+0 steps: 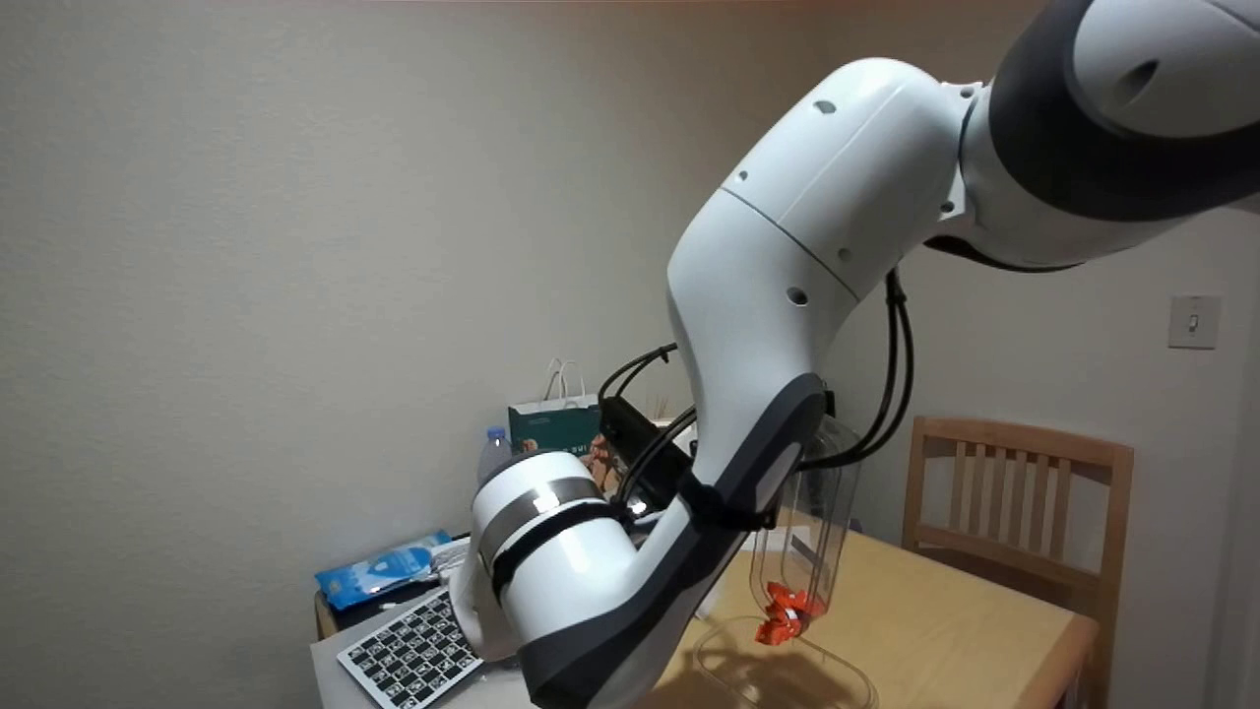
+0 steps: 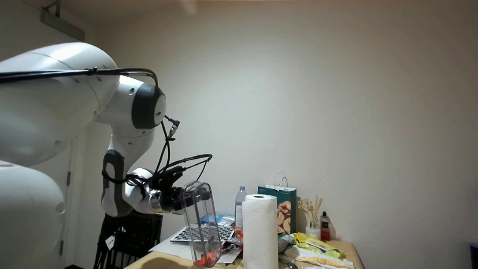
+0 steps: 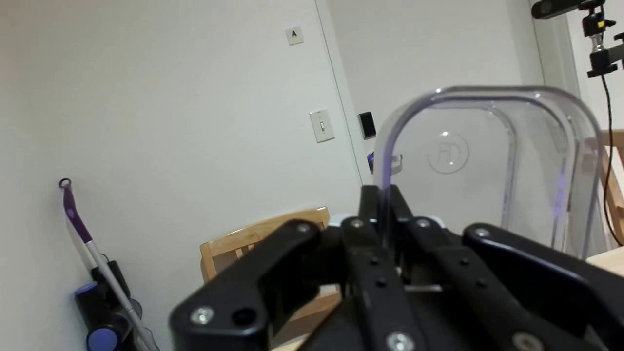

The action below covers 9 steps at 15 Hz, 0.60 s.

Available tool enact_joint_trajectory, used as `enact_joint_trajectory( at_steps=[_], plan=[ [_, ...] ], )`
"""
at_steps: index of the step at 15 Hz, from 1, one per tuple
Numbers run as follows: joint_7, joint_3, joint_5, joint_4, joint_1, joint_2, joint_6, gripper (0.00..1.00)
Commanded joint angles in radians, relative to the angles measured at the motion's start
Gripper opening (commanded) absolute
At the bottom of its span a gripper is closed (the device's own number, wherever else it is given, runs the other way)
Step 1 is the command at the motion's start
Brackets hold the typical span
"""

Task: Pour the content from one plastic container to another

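Note:
A clear plastic container (image 2: 201, 224) hangs from my gripper (image 3: 384, 201), whose fingers are shut on its wall. It leans a little and appears raised above the table (image 1: 945, 611). Crumpled red-orange content (image 1: 787, 611) sits at its lower end, visible in both exterior views. In the wrist view the container's rounded rim rises above and right of the fingertips. A thin curved outline (image 1: 871, 684) on the table below may be a clear vessel or a cord; I cannot tell, and no other plastic container is plainly visible. My forearm hides most of the gripper in an exterior view.
A paper towel roll (image 2: 260, 231) stands close to the held container. Behind are a checkered calibration board (image 2: 179, 234), a water bottle (image 2: 240, 205), a green bag (image 2: 291, 198) and a yellow packet (image 2: 317, 244). A wooden chair (image 1: 1024, 433) stands by the table.

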<state>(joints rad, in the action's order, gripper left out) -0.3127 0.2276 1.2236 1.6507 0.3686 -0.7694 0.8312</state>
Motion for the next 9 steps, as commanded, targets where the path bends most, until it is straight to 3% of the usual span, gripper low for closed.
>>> enact_joint_trajectory(
  at_steps=[1,9],
  plan=[
    [-0.022,0.003,0.040,0.066,-0.010,0.008,-0.039,0.05],
    [-0.025,0.007,0.118,0.146,-0.005,0.002,-0.047,0.05]
  ],
)
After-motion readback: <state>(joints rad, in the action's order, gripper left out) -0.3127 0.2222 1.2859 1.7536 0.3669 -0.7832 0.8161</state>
